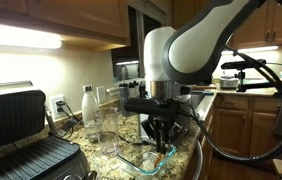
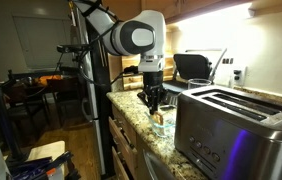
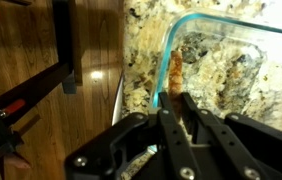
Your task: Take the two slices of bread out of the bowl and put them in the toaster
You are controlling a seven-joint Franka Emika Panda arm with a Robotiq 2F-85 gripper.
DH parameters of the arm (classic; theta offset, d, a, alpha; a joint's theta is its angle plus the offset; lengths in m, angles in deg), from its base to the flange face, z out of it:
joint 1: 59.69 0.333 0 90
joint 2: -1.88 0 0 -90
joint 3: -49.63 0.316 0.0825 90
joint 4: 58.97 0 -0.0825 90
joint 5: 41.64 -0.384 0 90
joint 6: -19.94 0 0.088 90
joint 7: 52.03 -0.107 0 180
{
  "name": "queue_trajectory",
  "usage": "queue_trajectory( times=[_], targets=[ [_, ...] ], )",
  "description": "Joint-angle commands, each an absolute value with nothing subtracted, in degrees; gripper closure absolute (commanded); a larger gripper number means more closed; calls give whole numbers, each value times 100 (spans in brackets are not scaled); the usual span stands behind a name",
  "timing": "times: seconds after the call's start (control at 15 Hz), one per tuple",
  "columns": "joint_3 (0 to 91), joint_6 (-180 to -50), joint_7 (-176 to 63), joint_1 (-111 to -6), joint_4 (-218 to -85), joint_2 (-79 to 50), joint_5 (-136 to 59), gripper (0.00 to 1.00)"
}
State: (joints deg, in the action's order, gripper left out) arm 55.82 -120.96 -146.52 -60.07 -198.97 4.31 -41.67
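Note:
My gripper (image 3: 179,100) is shut on a tan-brown slice of bread (image 3: 175,74), held on edge inside the clear glass bowl (image 3: 231,30). In an exterior view the gripper (image 1: 161,143) hangs just above the bowl (image 1: 146,160) on the granite counter. In the other exterior view the gripper (image 2: 155,104) is left of the shiny steel toaster (image 2: 231,125), whose slots face up. The bowl (image 2: 161,122) lies between them. A second slice does not show clearly.
A large black ridged contact grill (image 1: 16,135) stands open at the counter's near end. Clear drinking glasses (image 1: 103,120) and a white bottle (image 1: 87,103) stand beside the bowl. A black appliance (image 2: 193,67) sits at the back. The counter edge drops to wood flooring (image 3: 31,80).

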Motion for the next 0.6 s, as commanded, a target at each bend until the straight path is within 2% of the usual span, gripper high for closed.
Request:
queue_trajectory(
  times=[0.0,0.2,0.53],
  targets=[
    [5498,-11969,-14843,-5923,-19672,333,-3893,84],
    [5495,-11935,-14833,-5907,-19517,237,-3766,93],
    [5460,-11927,-14866,-5865,-19368,97,-3629,92]
  ],
)
